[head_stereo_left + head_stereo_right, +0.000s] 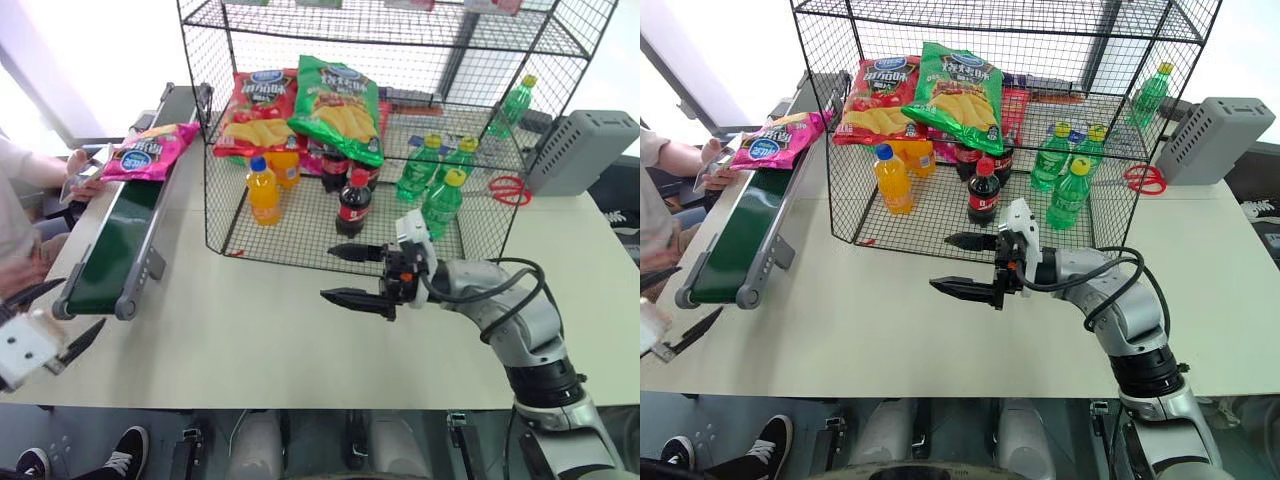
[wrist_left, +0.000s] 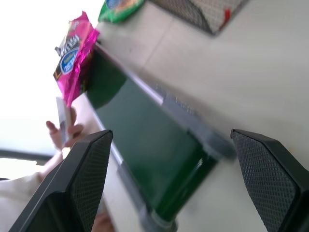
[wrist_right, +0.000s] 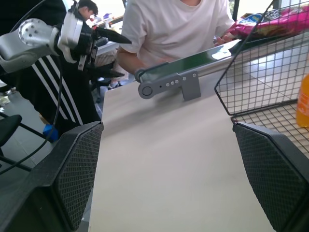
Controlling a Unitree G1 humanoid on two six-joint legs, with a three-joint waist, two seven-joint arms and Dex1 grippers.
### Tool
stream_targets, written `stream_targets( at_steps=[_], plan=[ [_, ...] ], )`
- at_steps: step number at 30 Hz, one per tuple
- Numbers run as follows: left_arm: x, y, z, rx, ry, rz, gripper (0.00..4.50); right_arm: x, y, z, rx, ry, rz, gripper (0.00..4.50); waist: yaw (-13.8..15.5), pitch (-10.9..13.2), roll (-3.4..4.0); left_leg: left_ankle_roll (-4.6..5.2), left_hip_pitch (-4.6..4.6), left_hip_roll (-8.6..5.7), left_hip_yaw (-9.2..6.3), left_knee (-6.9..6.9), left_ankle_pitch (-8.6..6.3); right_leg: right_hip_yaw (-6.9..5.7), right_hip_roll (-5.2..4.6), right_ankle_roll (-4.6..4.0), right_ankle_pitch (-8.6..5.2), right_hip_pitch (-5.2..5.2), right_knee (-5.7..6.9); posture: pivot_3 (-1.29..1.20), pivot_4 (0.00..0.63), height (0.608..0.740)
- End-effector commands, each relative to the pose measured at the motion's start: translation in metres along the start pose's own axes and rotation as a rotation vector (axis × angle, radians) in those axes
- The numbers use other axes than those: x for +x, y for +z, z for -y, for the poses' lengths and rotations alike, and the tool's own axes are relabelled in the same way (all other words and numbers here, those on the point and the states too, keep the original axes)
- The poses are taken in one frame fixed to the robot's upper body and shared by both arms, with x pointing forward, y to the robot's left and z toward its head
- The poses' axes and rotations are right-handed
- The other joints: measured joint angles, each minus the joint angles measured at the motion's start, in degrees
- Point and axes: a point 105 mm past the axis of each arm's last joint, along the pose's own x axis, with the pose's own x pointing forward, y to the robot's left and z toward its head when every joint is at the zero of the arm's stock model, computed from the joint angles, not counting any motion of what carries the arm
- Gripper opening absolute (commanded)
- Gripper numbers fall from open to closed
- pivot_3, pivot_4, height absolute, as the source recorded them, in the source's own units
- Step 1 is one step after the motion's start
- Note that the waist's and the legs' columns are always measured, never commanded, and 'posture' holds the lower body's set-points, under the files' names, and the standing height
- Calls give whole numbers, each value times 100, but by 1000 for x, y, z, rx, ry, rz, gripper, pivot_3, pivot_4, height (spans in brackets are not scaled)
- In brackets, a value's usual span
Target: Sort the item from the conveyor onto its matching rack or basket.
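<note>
The magenta-pink chip bag (image 1: 150,152) lies on the far end of the dark-green conveyor (image 1: 120,240), which runs along the table's left side. My left gripper (image 1: 60,315) hangs open off the table's near-left corner, short of the belt's near end, with nothing between its fingers. In the left wrist view, the bag (image 2: 75,53) is far up the belt (image 2: 145,140). The black wire rack (image 1: 220,200) stands at the table's middle back. My right gripper (image 1: 327,273) is open and empty just in front of the rack, pointing left.
Inside the rack are a red chip bag (image 1: 255,110), a green chip bag (image 1: 340,100), orange, cola and green bottles. A person's hand (image 1: 85,175) holds a card beside the belt's far end. A grey box (image 1: 580,150) and red scissors (image 1: 510,188) sit to the right of the rack.
</note>
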Motion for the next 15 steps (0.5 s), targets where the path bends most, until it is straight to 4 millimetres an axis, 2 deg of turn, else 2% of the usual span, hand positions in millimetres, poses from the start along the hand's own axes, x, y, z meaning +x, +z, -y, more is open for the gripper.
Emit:
stream_targets(
  at_steps=[1, 6, 9, 15],
  plan=[
    [-10, -1, -13, 168, 43, -15, 4164, 8, 10, -7, -33, 51, 42, 4481, 7, -1, -1, 0, 0, 2, 1, 0, 0, 0, 0, 0, 0, -1, 0, 0, 150, 740],
    [-18, -17, -12, 286, 27, -75, 4164, 9, 5, -4, -59, 45, 29, 4481, 2, -1, -2, 0, -1, 12, 9, 0, 0, 1, 4, -2, 1, -6, 0, 0, 150, 740],
    [-16, -22, -9, 259, 23, -77, 4164, 7, 6, 0, -82, 26, 26, 4481, -10, -1, -2, 0, -1, 18, 20, 0, 0, 3, 6, -4, 2, -11, 1, 0, 150, 740],
    [-11, -31, -17, 283, 50, -87, 4164, 7, 6, -1, -85, 22, 26, 4481, -25, -2, -2, 0, -1, 31, 26, 0, 0, 3, 15, -12, 7, -16, 3, 0, 150, 740]
  ],
)
